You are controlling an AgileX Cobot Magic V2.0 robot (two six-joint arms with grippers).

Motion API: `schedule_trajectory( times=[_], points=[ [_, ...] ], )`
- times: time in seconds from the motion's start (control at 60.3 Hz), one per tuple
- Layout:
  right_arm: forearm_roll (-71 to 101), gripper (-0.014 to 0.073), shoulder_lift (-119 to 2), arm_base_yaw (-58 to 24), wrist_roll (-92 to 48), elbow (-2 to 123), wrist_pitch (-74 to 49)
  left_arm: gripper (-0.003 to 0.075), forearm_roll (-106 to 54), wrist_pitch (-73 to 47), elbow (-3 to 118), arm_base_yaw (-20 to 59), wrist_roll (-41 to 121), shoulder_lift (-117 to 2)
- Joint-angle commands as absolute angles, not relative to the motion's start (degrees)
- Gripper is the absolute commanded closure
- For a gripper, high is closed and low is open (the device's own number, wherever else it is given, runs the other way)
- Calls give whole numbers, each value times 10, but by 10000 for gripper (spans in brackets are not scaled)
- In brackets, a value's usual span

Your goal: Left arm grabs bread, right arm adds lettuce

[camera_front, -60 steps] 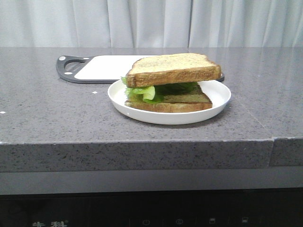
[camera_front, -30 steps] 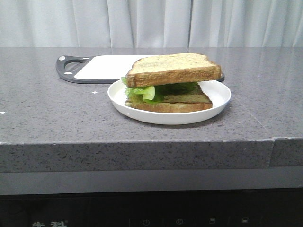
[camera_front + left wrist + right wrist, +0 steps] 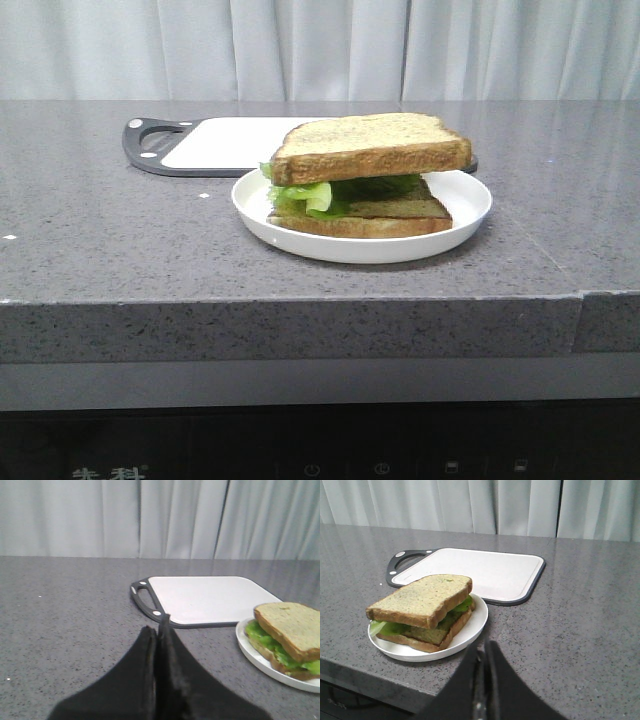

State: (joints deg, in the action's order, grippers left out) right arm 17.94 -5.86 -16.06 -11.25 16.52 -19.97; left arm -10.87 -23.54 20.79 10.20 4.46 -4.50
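Observation:
A thick slice of bread [image 3: 370,146] lies on top of the green lettuce [image 3: 305,194], which rests on a thinner slice [image 3: 365,224] in a white plate [image 3: 455,232]. The stack also shows in the left wrist view, with bread [image 3: 292,628] and lettuce [image 3: 265,640], and in the right wrist view, with bread [image 3: 422,600] and lettuce [image 3: 387,627]. My left gripper [image 3: 159,630] is shut and empty, well apart from the plate. My right gripper [image 3: 484,647] is shut and empty, just beside the plate rim. Neither arm shows in the front view.
A white cutting board [image 3: 225,142] with a dark grey rim and handle lies behind the plate on the grey speckled counter [image 3: 110,240]. White curtains hang at the back. The counter's front edge is close to the plate.
The whole front view has shifted a few pixels to the right. The sandwich, plate and board keep their places relative to each other.

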Motion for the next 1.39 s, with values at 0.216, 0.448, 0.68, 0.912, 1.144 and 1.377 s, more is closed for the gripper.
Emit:
schedule_trajectory(
  times=[0.216, 0.448, 0.68, 0.912, 1.144, 1.377],
  points=[
    [177, 654, -63, -158, -111, 180, -155, 741, -58, -142, 126, 36, 40, -8],
    [177, 654, -63, -158, -111, 180, -155, 741, -56, -58, 16, 33, 40, 14],
    [177, 654, -63, -158, -111, 180, -155, 741, -60, -58, -5, 33, 39, 13],
    [177, 654, -63, -158, -111, 180, -155, 741, -60, -58, -5, 33, 39, 13],
    [177, 654, -63, -158, -111, 180, -155, 741, -60, -58, -5, 33, 39, 13],
    [177, 654, -63, -158, -111, 180, -155, 741, -60, -58, -5, 33, 39, 13]
  ],
)
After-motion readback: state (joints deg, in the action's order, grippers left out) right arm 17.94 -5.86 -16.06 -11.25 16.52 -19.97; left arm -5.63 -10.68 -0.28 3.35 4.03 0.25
